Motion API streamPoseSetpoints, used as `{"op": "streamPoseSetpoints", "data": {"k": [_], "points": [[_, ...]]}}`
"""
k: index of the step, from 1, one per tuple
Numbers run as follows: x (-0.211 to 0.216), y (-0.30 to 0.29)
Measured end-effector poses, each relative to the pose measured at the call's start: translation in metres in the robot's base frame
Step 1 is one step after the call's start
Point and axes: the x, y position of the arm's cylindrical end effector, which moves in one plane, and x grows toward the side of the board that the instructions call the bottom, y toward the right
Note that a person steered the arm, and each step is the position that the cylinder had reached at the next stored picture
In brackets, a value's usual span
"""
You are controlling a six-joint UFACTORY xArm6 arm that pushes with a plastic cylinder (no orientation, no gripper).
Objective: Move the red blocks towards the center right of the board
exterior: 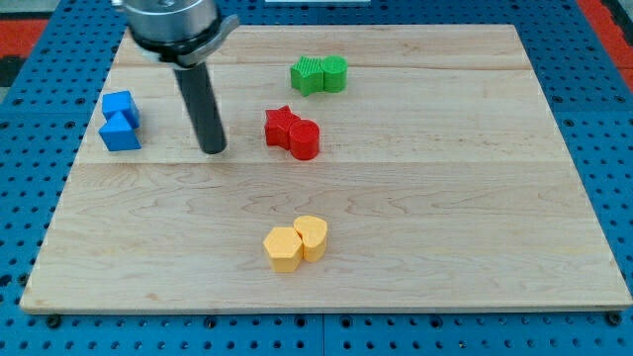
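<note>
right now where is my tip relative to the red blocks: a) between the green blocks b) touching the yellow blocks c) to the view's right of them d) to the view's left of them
d: my tip stands apart on the view's left of the red star block and red cylinder, which touch each other.

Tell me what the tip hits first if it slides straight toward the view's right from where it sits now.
My tip sits left of the two red blocks, apart from them. Sliding straight right, it would likely meet the red star first, just above the red cylinder, though depth is hard to judge.
</note>
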Motion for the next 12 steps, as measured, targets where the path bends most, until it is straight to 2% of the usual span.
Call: {"op": "streamPoseSetpoints", "data": {"k": [1,2,4,5,7,8,9,10,11,12], "points": [[-0.011,0.022],[-0.013,0.09],[-0.005,0.092],[0.015,0.119],[-0.006,0.274],[-0.011,0.274],[0.011,0.147],[-0.011,0.033],[-0.035,0.077],[-0.051,0.186]]}}
